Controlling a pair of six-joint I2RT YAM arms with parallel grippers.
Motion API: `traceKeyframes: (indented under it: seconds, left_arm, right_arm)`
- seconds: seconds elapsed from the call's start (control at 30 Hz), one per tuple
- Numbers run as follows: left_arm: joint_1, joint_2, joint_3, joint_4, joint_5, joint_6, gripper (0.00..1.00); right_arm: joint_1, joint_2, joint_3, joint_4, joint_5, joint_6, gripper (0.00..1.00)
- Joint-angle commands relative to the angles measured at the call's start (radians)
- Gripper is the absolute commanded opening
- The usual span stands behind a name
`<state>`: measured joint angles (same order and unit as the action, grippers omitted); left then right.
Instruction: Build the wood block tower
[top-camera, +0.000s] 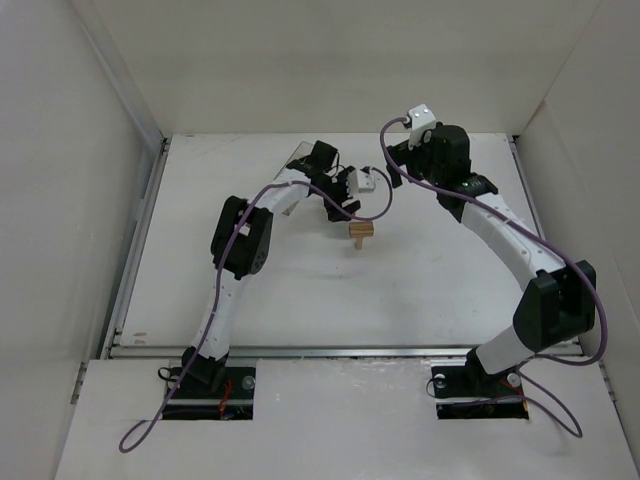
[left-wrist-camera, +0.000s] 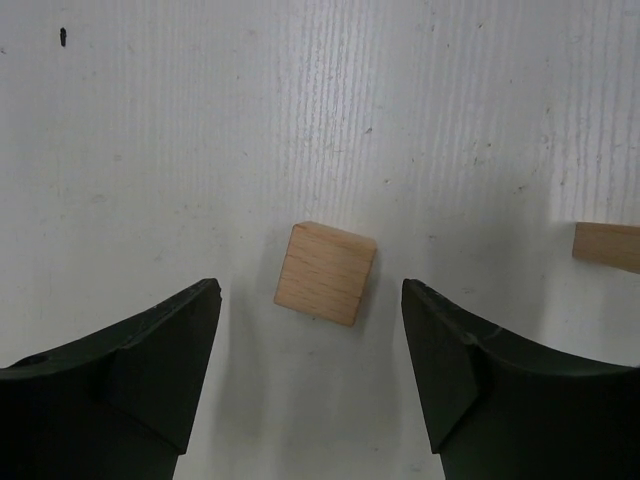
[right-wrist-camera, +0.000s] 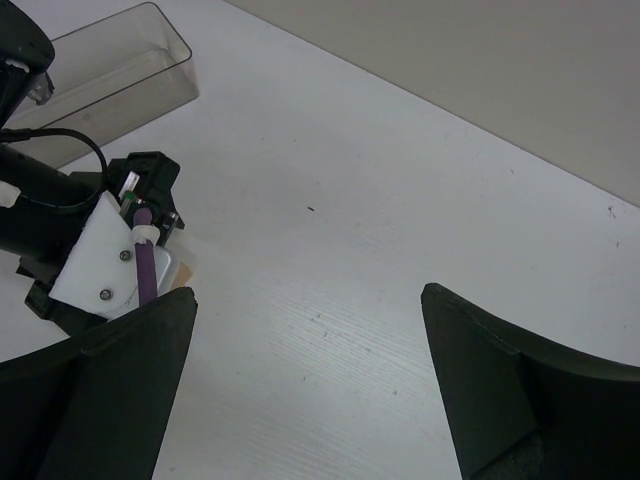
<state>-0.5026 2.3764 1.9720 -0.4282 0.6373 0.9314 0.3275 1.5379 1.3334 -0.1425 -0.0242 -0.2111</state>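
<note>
Left hand (left-wrist-camera: 310, 292) straddles a loose wood block (left-wrist-camera: 325, 273), seemingly untouched.

Lab test cell: white panels (top-camera: 60, 150) enclose 2 bolted robot arms (top-camera: 240, 240).

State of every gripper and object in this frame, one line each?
left gripper: open, straddling loose block, not touching
right gripper: open, empty
loose block: lying flat, ungripped
wood block tower: standing, crosspiece on top
clear box: lidless, contents unclear
</note>
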Motion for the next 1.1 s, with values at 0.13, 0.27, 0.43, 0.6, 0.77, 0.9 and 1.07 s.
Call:
traceKeyframes:
  seconds: [0.13,0.27,0.43,0.6,0.77,0.9,1.07]
  left_arm:
    - [-0.004,0.007,0.033,0.043,0.013,0.035,0.60]
    - [0.005,0.017,0.045,0.052,0.002,0.046,0.25]
    - [0.006,0.017,0.045,0.040,0.012,0.055,0.00]
    - [0.050,-0.002,0.065,0.118,0.012,-0.041,0.00]
    - [0.096,-0.058,0.140,0.117,0.012,-0.085,0.00]
    - [0.107,-0.126,0.192,0.054,0.027,-0.074,0.00]
    - [0.098,-0.203,0.229,-0.140,0.070,-0.054,0.00]
  right_arm:
    - [-0.015,-0.044,-0.007,0.028,0.023,-0.028,1.00]
    - [-0.015,-0.053,-0.007,0.027,0.023,-0.037,1.00]
    - [-0.015,-0.053,-0.016,0.027,0.032,-0.037,1.00]
    - [-0.015,-0.044,0.003,0.018,0.021,-0.037,1.00]
    - [-0.024,-0.044,0.022,0.018,0.030,-0.027,1.00]
    - [-0.033,-0.044,0.032,0.018,0.030,0.012,1.00]
    - [-0.033,-0.084,-0.005,0.018,0.040,0.044,1.00]
